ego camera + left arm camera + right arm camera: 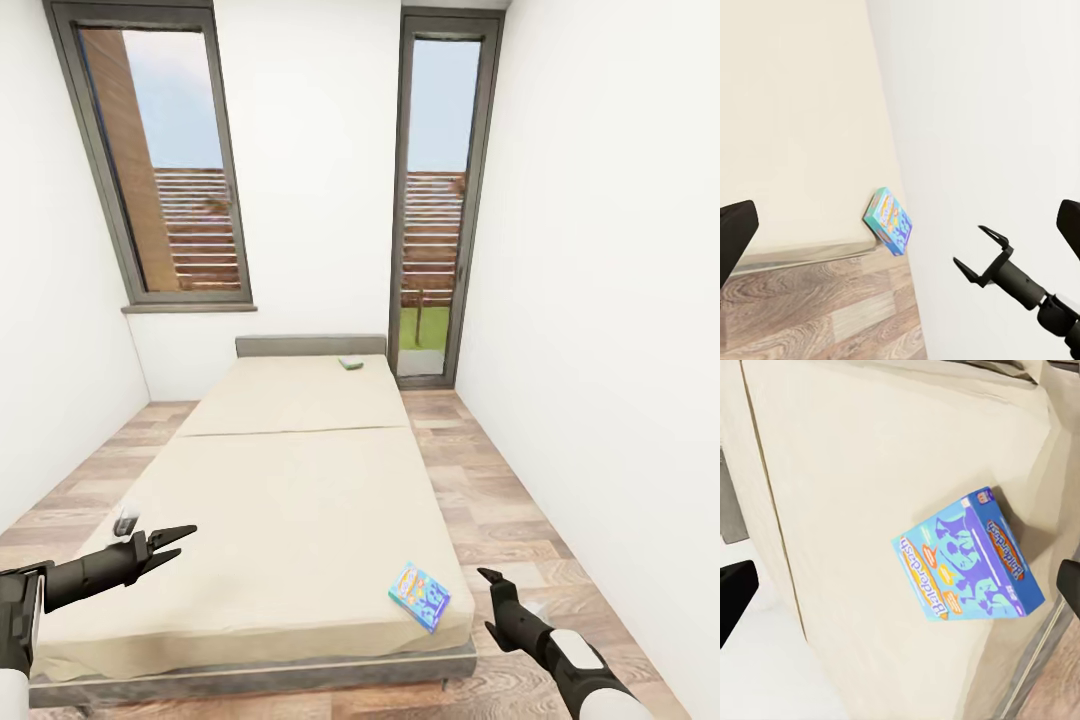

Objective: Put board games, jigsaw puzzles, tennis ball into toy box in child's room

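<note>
White walls stand all around the child's room, and two tall windows with grey frames look out on a wooden fence. Brown wood planks make the floor.

The big bed lies in the middle, with its head end at the far wall. Its cream mattress has a seam across it, and a dark frame shows along the near edge.

Two board games lie on the bed. The blue and yellow board game lies flat near the front right corner of the mattress, close to the edge. In the right wrist view the same box shows blue and orange cartoon print. In the left wrist view it sits right at the edge of the mattress. The other board game is small and greenish and lies far away at the head end of the bed, too far to see its print.

The left gripper hangs over the front left part of the bed, with its two fingers spread apart and nothing between them. The right gripper hangs over the floor just beside the bed's right corner, near the blue box. Its fingers are spread wide too, and it holds nothing. The left wrist view shows it from afar, with both fingers apart.
</note>
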